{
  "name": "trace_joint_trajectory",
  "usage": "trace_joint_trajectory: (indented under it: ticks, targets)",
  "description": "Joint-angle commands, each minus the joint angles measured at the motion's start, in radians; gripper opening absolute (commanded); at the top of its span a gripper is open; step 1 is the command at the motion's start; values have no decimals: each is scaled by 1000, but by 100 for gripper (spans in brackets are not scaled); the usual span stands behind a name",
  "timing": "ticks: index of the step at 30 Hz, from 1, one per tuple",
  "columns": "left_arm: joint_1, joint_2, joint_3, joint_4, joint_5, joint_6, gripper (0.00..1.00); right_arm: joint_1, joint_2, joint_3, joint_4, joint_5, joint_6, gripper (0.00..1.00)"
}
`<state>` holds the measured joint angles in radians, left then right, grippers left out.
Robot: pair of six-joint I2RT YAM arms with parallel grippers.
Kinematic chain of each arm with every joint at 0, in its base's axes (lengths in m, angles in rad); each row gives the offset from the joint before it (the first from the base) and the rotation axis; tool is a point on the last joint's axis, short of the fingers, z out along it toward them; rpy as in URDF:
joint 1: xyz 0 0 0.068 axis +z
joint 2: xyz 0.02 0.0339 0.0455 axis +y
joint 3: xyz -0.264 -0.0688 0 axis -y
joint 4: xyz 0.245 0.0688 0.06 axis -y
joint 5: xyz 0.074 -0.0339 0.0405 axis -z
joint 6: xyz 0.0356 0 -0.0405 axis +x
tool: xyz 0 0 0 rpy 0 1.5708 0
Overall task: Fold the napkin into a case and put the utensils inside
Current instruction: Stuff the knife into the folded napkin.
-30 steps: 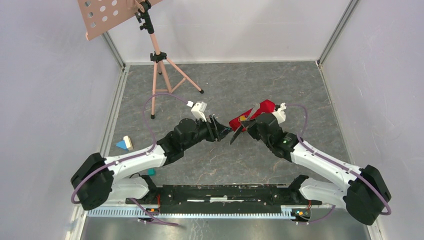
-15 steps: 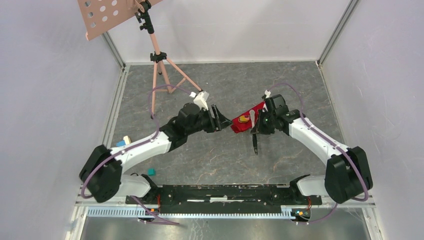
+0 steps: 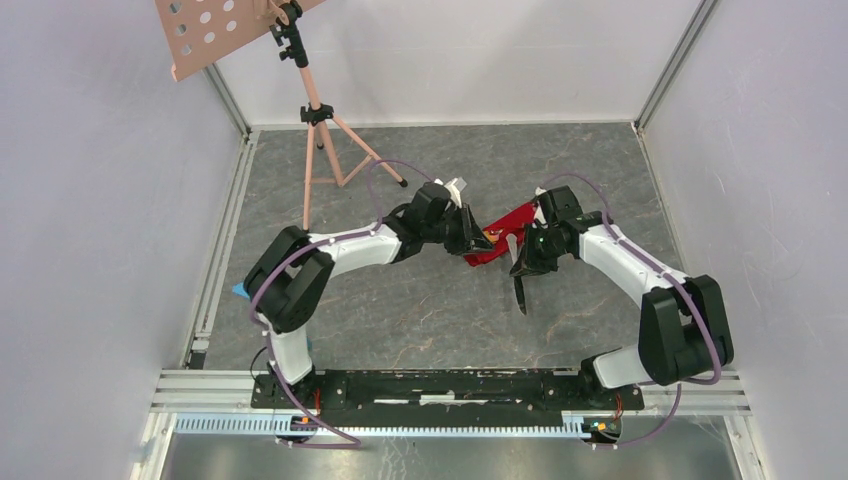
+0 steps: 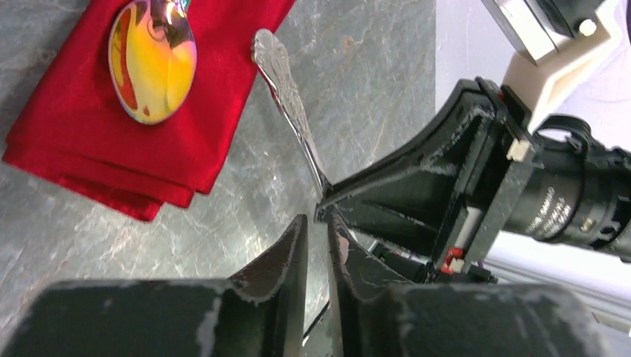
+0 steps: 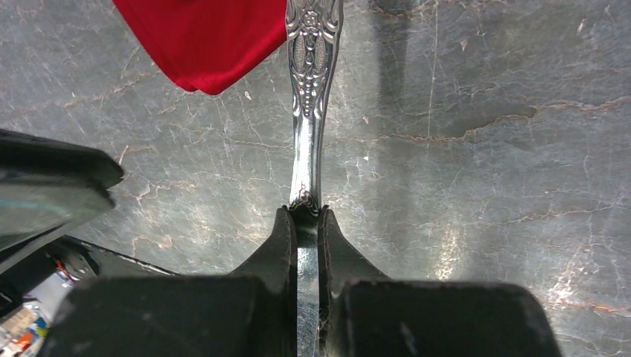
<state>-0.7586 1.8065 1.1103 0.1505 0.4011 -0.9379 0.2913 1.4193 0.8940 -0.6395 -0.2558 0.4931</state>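
The red napkin (image 3: 516, 219) lies folded into a narrow flat case at the middle of the floor; it also shows in the left wrist view (image 4: 216, 97) and the right wrist view (image 5: 208, 37). A spoon with a gold bowl (image 3: 491, 238) (image 4: 152, 59) rests on its near end. My right gripper (image 3: 517, 262) (image 5: 305, 212) is shut on a silver utensil (image 5: 311, 89) with an ornate handle (image 4: 286, 97); the handle tip lies beside the napkin's edge, and the dark end (image 3: 520, 296) sticks out in front of the jaws. My left gripper (image 3: 478, 243) (image 4: 318, 219) is shut and empty, just left of the napkin.
A pink music stand (image 3: 318, 140) stands on its tripod at the back left. Small toy blocks (image 3: 240, 290) lie at the left, partly behind the left arm. White walls close in the grey floor on three sides.
My left arm has swung right and forward to the napkin's left end, and its jaws have closed. My right gripper shifted slightly nearer and to the right with the utensil.
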Motion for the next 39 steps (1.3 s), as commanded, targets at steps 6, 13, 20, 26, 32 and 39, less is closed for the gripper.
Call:
trace_joint_trajectory:
  ticks: [6, 13, 20, 26, 32, 39]
  targets:
    - [10, 146, 182, -120, 14, 65, 13, -25, 50, 58, 15, -27, 108, 0]
    - [25, 207, 224, -201, -42, 122, 8, -31, 74, 47, 53, -21, 148, 0]
    - [28, 249, 236, -225, -73, 154, 5, -31, 106, 38, 99, -15, 191, 0]
    - [28, 265, 230, -226, -82, 159, 3, -32, 120, 54, 132, 5, 256, 0]
    - [28, 268, 210, -227, -92, 160, 3, -32, 135, 86, 163, 45, 328, 0]
    - [29, 270, 206, -227, -91, 160, 2, -32, 167, 102, 189, 98, 424, 0]
